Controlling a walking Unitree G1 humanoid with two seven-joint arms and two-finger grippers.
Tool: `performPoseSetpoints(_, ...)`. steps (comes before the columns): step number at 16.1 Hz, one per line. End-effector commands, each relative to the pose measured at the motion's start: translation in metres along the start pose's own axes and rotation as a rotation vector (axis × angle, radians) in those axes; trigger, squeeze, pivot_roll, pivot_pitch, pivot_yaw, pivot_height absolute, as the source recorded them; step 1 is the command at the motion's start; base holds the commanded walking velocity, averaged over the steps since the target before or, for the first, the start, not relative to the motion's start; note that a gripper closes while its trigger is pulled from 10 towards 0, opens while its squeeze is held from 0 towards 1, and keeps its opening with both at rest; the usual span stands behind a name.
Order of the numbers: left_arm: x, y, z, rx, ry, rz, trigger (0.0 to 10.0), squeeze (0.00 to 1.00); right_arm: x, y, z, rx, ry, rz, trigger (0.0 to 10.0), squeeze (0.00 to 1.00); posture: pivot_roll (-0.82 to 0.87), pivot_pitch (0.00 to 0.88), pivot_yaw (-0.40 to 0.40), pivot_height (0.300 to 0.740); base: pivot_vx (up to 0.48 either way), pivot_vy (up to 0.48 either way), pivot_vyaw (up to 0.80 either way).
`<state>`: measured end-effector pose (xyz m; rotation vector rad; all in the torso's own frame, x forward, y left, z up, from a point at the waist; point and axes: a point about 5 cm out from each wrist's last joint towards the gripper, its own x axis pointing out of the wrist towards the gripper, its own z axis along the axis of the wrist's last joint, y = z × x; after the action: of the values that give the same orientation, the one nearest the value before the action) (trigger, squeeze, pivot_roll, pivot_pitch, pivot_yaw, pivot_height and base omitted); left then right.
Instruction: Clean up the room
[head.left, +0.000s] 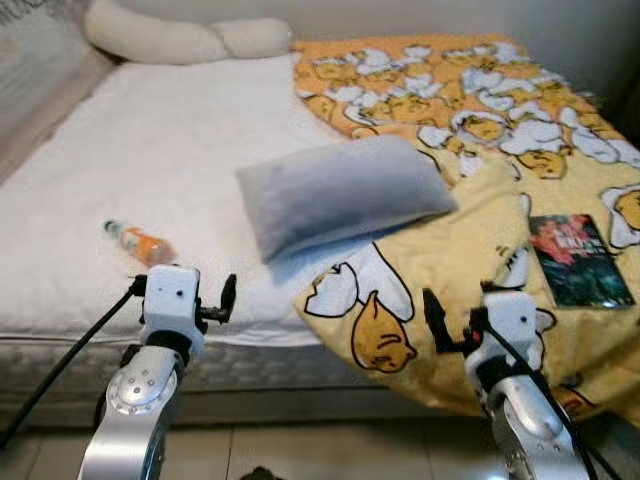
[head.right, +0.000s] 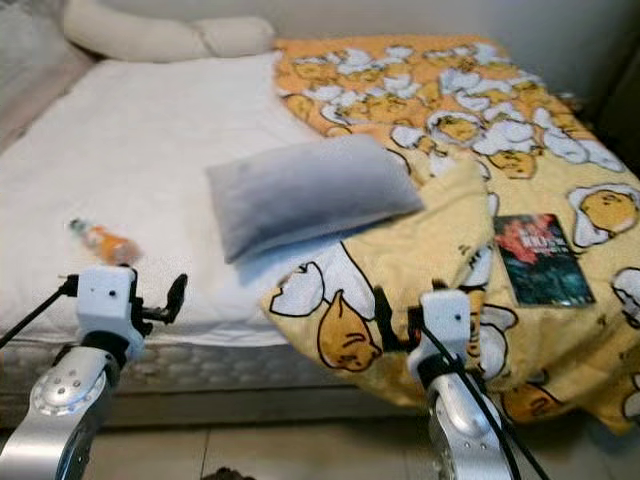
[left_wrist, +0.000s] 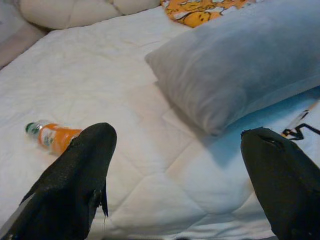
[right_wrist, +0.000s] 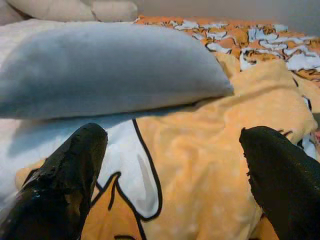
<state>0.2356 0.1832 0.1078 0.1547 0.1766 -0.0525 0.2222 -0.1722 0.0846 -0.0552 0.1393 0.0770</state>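
The grey pillow lies askew near the middle of the bed, its right end resting on the folded-back edge of the yellow cartoon blanket. At about eight o'clock from the pillow, well apart from it, a small orange bottle lies on its side on the white quilted mattress cover. At about three o'clock from the pillow, a dark-covered book lies flat on the blanket. Two cream pillows sit along the head of the bed at eleven o'clock.

The left gripper hovers over the near edge of the bed with its jaws apart and empty, the bottle just beyond its left finger. The right gripper hovers over the bunched blanket corner, jaws likewise apart and empty, with the grey pillow straight ahead of it.

By the look of it, the robot stands at the approach step, nothing yet picked up. The loose bottle seems the nearest item to clear; taking it would call for the left arm to reach forward and slightly toward nine o'clock, then close across the bottle's body. The bottle, lying on soft quilting, may roll when touched.
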Motion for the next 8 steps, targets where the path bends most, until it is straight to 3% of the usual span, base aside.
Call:
performPoseSetpoints(1, 0.003, -0.001, 0.003, 0.008, -0.001, -0.011, 10.0, 1.00, -0.001, -0.006, -0.007, -0.021, 0.090, -0.050, 10.0, 1.00, -0.04, 0.000, 0.064, 0.740, 0.000, 0.307, 0.00)
performPoseSetpoints(4, -0.002, -0.001, 0.001, 0.004, 0.012, -0.003, 10.0, 1.00, -0.001, -0.001, -0.004, -0.002, 0.061, -0.047, 10.0, 1.00, -0.03, 0.000, 0.055, 0.740, 0.000, 0.330, 0.00)
performPoseSetpoints(6, -0.004, 0.000, 0.000, 0.013, 0.016, 0.001, 10.0, 1.00, 0.000, 0.002, 0.005, -0.021, -0.033, -0.045, 10.0, 1.00, -0.03, 0.000, 0.046, 0.740, 0.000, 0.330, 0.00)
performPoseSetpoints(8, -0.006, 0.003, 0.000, 0.017, 0.019, 0.010, 10.0, 1.00, -0.001, 0.004, 0.004, 0.012, 0.004, -0.042, 10.0, 1.00, -0.02, 0.000, 0.042, 0.740, 0.000, 0.332, 0.00)
